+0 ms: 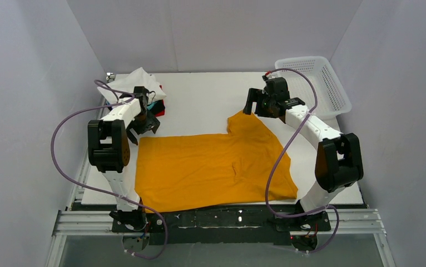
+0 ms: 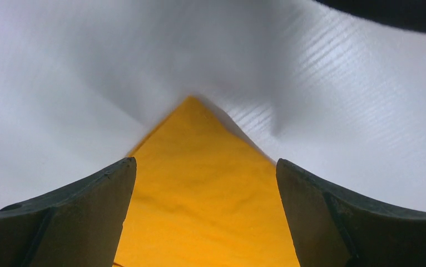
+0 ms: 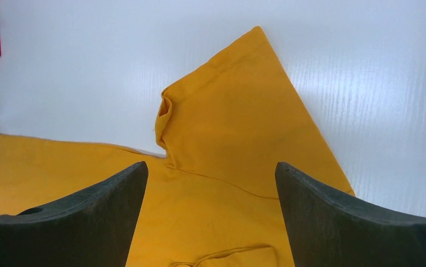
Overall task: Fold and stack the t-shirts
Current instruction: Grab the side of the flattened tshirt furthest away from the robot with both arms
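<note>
The left arm [image 1: 123, 114] and right arm [image 1: 311, 127] are white with bulky black joints, looping purple cables [image 1: 52, 143] and dark, curved fingers [image 2: 77, 219].

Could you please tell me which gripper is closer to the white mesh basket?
The right one. The right gripper hovers by the sleeve of the orange shirt, just left of the basket; the left gripper is far across, at the shirt's far left corner.

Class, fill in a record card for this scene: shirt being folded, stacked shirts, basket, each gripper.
shirt being folded: orange-yellow t-shirt, spread flat
stacked shirts: far left, white on top
basket: white mesh basket, far right corner
left gripper: open, over the shirt's far-left corner
right gripper: open, above the sleeve
</note>
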Available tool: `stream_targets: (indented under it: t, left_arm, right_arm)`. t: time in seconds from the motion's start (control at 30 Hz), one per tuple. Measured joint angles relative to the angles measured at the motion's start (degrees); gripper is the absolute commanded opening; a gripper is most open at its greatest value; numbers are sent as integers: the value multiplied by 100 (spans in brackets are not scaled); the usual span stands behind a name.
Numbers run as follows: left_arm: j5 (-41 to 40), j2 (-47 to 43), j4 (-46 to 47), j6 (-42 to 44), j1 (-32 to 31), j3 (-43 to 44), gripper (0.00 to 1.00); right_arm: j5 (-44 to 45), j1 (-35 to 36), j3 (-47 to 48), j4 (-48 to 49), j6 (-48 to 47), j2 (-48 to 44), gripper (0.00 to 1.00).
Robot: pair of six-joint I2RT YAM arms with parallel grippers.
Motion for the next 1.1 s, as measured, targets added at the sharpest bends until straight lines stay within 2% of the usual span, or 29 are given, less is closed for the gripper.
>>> stream_targets:
  t: [0.13,0.23,0.53,0.67,0.73,0.9,0.97,1.0,1.1]
  left_arm:
    - [-271,326,-192,-31,26,350,88]
    - [-507,562,-391,-146,26,551,78]
    - [-610,634,-748,-584,26,358,53]
    - [-588,647,-857,-634,26,352,51]
    - [-584,669,-927,-656,26,354,46]
    - [-487,793,-1003,-699,26,485,28]
    - [-442,892,-1099,-713,26,619,15]
    - [-426,964,-1132,-723,24,671,1]
    - [-374,1110,-1226,-756,22,820,0]
  right_arm:
    - [20,-24,63,28,-79,149,92]
    - [50,-42,120,63,-142,284,92]
    - [83,-50,125,114,-199,387,89]
    - [31,-50,140,146,-289,407,88]
    - [17,-50,199,146,-361,472,88]
    - [15,-50,546,133,-557,846,85]
    - [-2,-50,769,101,-625,1056,85]
    - [-7,-50,905,96,-649,1182,85]
    - [13,-50,1314,22,-723,1550,84]
